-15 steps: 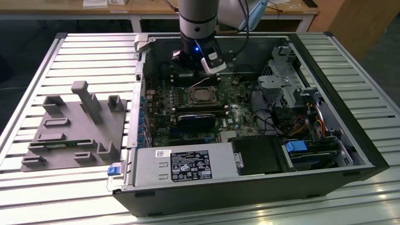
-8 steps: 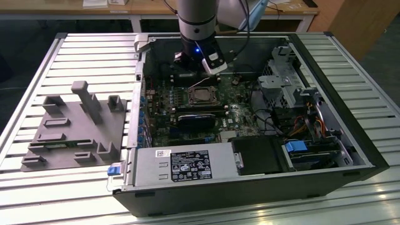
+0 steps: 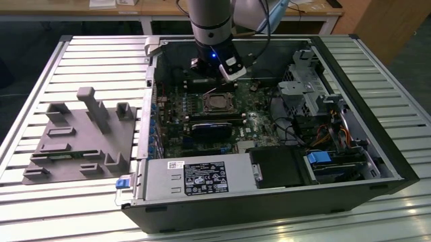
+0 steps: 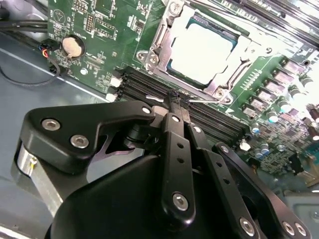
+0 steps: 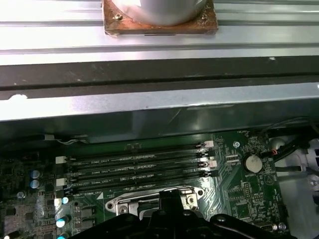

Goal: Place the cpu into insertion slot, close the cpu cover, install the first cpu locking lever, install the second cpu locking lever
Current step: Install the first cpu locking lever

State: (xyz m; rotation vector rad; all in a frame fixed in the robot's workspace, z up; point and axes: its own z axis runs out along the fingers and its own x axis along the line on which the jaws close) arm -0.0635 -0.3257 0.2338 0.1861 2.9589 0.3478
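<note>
The cpu (image 4: 200, 49) lies flat in the insertion slot (image 4: 168, 63), its dull silver-grey top facing up and (as far as I can see) square to the black socket. The cpu cover (image 4: 160, 44), a thin silvery metal frame, lies down around it, and the chip shows through its square window. In the exterior view I see them near the middle of the green motherboard (image 3: 173, 108).
</note>
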